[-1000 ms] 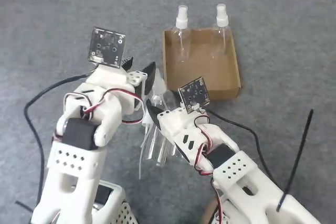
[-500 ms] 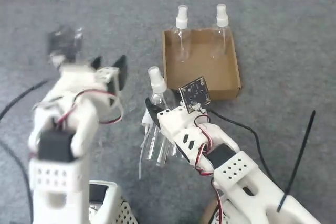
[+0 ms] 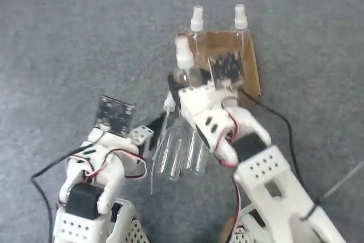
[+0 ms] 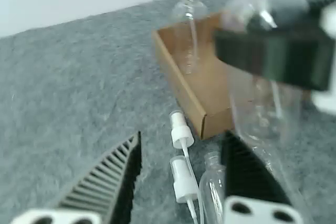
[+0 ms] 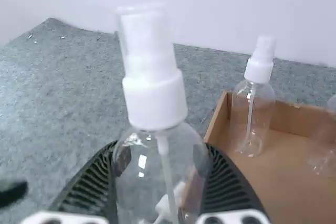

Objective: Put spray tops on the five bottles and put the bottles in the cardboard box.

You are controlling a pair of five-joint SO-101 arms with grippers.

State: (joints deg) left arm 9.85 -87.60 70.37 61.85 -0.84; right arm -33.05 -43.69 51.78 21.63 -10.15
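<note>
My right gripper (image 3: 185, 86) is shut on a clear bottle (image 3: 183, 61) with a white spray top, held upright at the near-left corner of the cardboard box (image 3: 253, 78). The right wrist view has that bottle (image 5: 157, 145) between the jaws of the right gripper (image 5: 157, 198). Two capped bottles (image 3: 197, 24) (image 3: 240, 21) stand at the box's far side. Several uncapped bottles (image 3: 179, 152) lie on the mat between the arms. My left gripper (image 3: 151, 132) (image 4: 181, 182) is open, low over two loose spray tops (image 4: 181, 129) (image 4: 184, 174) and an uncapped bottle (image 4: 212, 187).
A white perforated part of the left arm stands at the near edge. Black cables (image 3: 40, 174) (image 3: 284, 135) trail from both arms over the grey mat. The mat to the far left and far right is open.
The left arm swung left off the bottle, then drew back toward the near side with its gripper open. The right arm carried the capped bottle up and away to the box's corner.
</note>
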